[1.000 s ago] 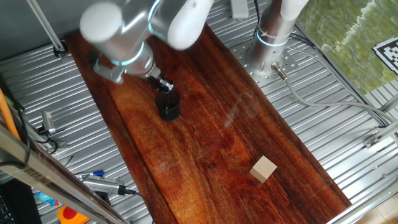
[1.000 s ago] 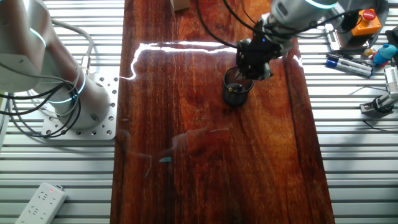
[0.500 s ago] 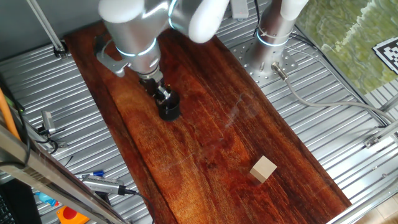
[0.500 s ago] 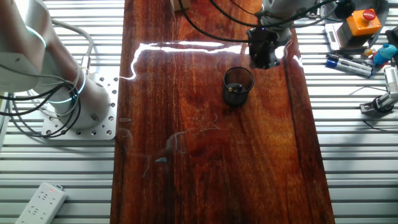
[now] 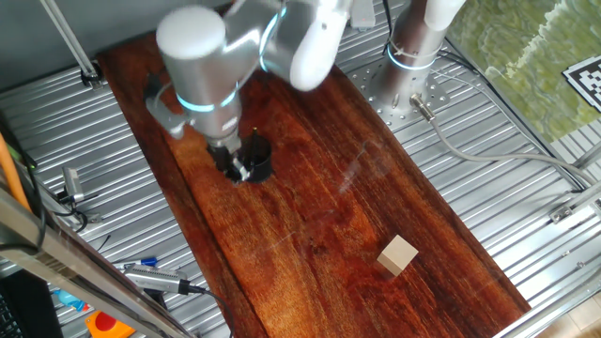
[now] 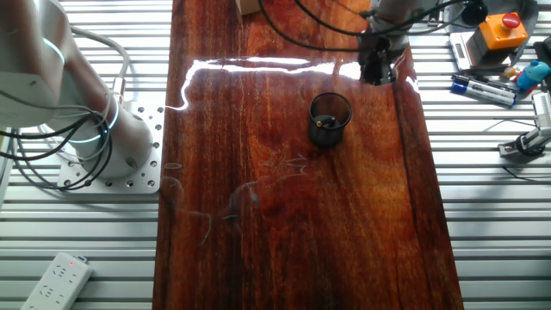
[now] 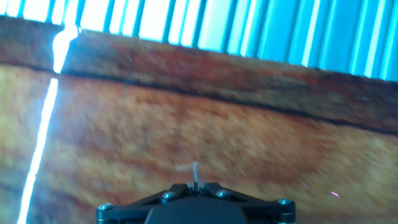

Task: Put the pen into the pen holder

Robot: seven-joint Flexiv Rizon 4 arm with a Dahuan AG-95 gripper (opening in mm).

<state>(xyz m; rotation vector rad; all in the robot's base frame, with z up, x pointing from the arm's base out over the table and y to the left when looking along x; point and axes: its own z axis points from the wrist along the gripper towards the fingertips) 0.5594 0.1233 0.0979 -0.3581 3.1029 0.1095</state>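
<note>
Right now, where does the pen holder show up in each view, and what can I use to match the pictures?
One fixed view: the pen holder stands on the dark wooden board's upper left part, just right of the gripper.
The other fixed view: it sits upper centre-right, below and left of the gripper.
Hand view: not in it; only wood and bright slats show.
Shared landmark: the wooden board under the cup.

One fixed view looks steeply down across the surface [image 5: 310,216] from one long side. The other looks nearly straight down from the opposite end. Both share the cup [image 6: 331,118] near the pincer [image 6: 377,67]. The hand view looks close at wood just ahead of the pincer.
</note>
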